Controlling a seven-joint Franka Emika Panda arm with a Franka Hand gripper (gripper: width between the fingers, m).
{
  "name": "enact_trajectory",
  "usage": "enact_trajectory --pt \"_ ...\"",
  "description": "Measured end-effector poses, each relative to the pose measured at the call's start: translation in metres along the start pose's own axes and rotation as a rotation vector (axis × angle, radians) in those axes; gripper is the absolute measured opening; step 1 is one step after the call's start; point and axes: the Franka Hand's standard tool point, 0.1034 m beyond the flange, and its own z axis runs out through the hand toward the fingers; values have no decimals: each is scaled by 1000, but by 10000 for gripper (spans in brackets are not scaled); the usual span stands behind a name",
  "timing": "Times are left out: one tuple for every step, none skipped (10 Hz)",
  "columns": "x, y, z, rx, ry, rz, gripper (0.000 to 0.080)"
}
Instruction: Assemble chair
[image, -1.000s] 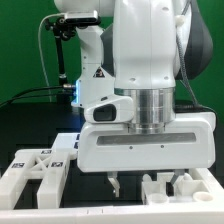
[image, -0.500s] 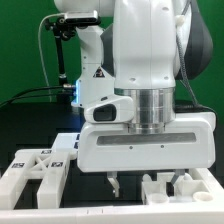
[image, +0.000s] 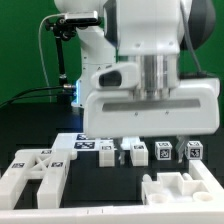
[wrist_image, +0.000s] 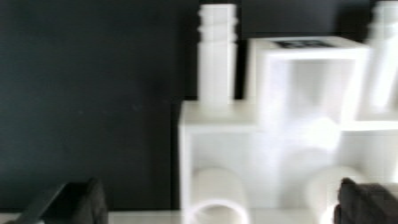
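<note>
Raised since the earlier frames, the white end effector (image: 150, 143) hangs at centre frame in the exterior view. Below and behind it, a row of small tagged cubes (image: 138, 152) and the marker board (image: 82, 143) are now uncovered on the black counter (image: 25, 130). Its dark fingers (wrist_image: 71, 200) stand wide apart and grasp nothing, as the wrist view shows, with a white chair part (image: 185, 188) bearing a notched peg (wrist_image: 214, 50) lying beneath the gap. That part occupies the lower right of the exterior frame, well apart from a second, tagged chair part (image: 35, 172) at lower left, so the chair remains in separate pieces.
</note>
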Motion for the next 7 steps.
enact_trajectory --pt "-8 -2 -1 -2 -72 -7 648" --pt "-7 0 -2 -5 -133 -3 648" --pt "-7 0 -1 -7 -172 -2 648" --pt "-13 0 -1 -11 -261 -2 648" --pt "-14 0 0 -14 -319 -2 648" --pt "-20 1 2 -18 -403 -1 648" --pt "-32 1 8 -23 -472 4 648"
